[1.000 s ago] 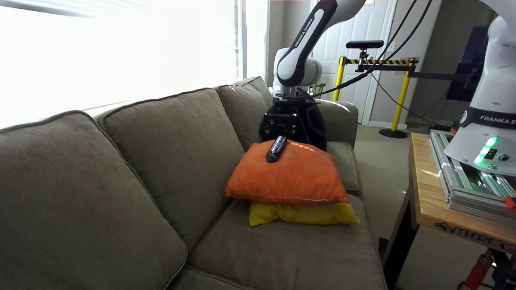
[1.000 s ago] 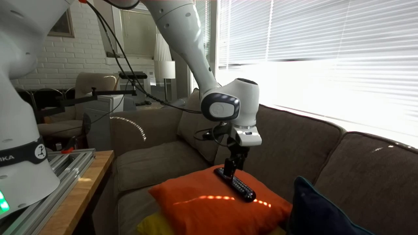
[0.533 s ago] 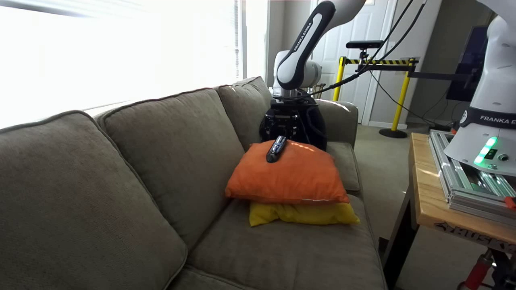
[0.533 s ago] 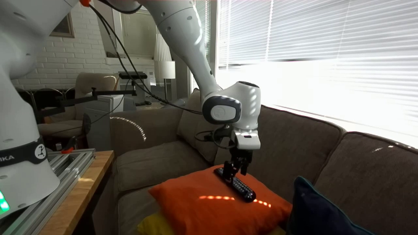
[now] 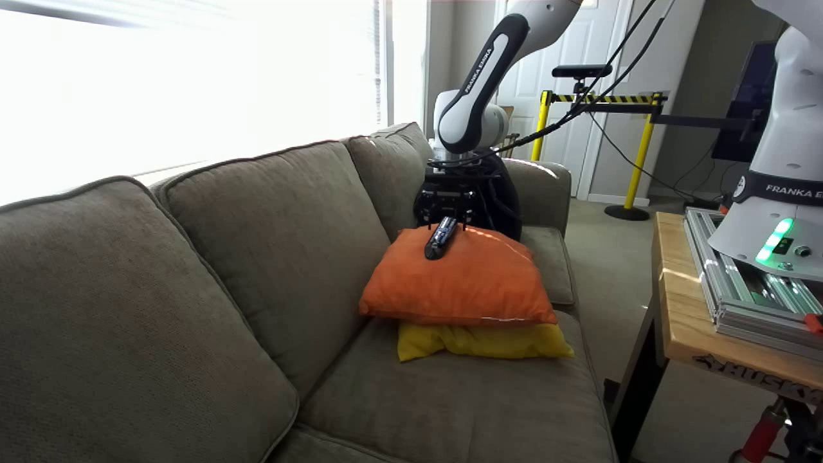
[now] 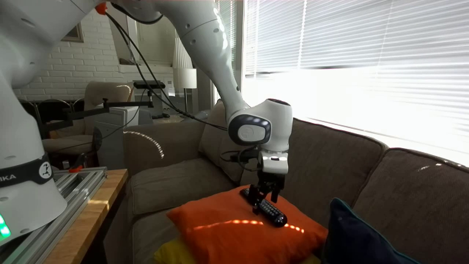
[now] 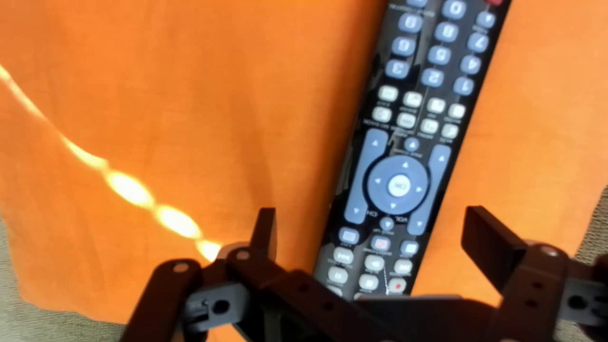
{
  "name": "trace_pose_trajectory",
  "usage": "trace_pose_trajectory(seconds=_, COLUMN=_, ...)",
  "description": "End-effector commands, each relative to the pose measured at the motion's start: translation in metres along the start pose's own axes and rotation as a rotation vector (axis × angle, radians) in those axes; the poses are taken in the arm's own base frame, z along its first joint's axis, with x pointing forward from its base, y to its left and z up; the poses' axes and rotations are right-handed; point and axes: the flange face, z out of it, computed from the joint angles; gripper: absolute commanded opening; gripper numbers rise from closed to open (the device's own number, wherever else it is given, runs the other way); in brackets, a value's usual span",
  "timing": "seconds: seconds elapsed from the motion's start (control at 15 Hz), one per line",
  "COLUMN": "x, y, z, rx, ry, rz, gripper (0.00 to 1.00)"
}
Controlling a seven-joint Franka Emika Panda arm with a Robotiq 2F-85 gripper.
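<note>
Black plastic suggests that the remote point(image 7: 400, 152), lying on the orange cushion point(image 7: 213, 95) below the tool point(image 7: 370, 232), whose fingers stand apart, should be light, stiff and slightly slippery, best gripped across its narrow sides mid-length.

Daylight glares through the overexposed window point(image 6: 348, 91) beyond the claw point(image 6: 264, 205); sun spots point(image 7: 129, 188) streak the orange pillow point(image 7: 190, 95) beneath it; shadow point(image 7: 335, 152) edges the remote point(image 7: 406, 156) below, its small lettering point(image 7: 378, 251) blurred.
</note>
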Motion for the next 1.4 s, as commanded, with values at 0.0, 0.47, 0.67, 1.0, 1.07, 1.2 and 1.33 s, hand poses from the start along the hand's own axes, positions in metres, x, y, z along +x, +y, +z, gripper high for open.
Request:
trace_pose_trajectory(seconds=0.0, x=0.000, y=-0.010, z=0.010, rx=-0.013, ry=0.011, rz=0.032, gripper=0.72)
trace_pose_trajectory(seconds=0.47, x=0.001, y=-0.008, z=0.002, rx=-0.014, ry=0.009, rz=0.010, gripper=0.32)
trace_pose_trajectory(seconds=0.67, x=0.005, y=-0.003, z=-0.009, rx=-0.010, ry=0.019, rz=-0.035, gripper=0.31)
trace_pose_trajectory(seconds=1.0, x=0.031, y=0.018, z=-0.034, rx=-0.008, ry=0.042, rz=-0.302, gripper=0.31)
trace_pose_trajectory(seconds=1.07, x=0.041, y=0.024, z=-0.037, rx=-0.013, ry=0.055, rz=-0.356, gripper=0.31)
trace_pose_trajectory(seconds=1.2, x=0.061, y=0.036, z=-0.042, rx=-0.018, ry=0.066, rz=-0.464, gripper=0.31)
trace_pose_trajectory(seconds=1.33, x=0.081, y=0.049, z=-0.046, rx=-0.034, ry=0.082, rz=-0.570, gripper=0.31)
